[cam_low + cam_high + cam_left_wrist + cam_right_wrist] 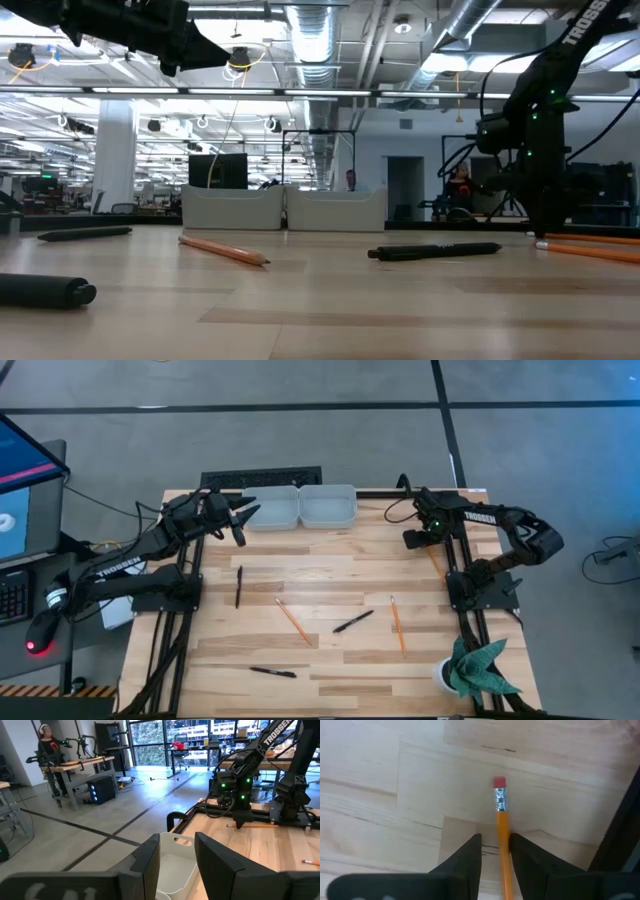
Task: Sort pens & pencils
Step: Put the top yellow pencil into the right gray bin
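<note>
Three orange pencils lie flat on the wooden table: one [293,622] mid-table, one [398,625] to its right, one [435,560] by the right edge. My right gripper [425,542] points down over that last pencil [502,827], open, one finger on each side of its shaft. Three black pens [239,585] [353,622] [272,672] lie flat, apart from both grippers. My left gripper [243,523] hovers level beside the left bin [270,508], open with nothing between its fingers [150,860]. My right gripper straddles the pencil's shaft [503,842] a short way back from the eraser end [499,782], coming from above and pointing down. One finger [520,852] lies against the shaft; a narrow gap shows at the other finger [470,852]. The pencil lies flat on the table.
Two pale bins, the left one [175,865] and the right one [328,505], stand side by side at the table's far edge. A small potted plant [470,670] sits at the near right corner. Black frame rails [460,560] run along the table's left and right sides.
</note>
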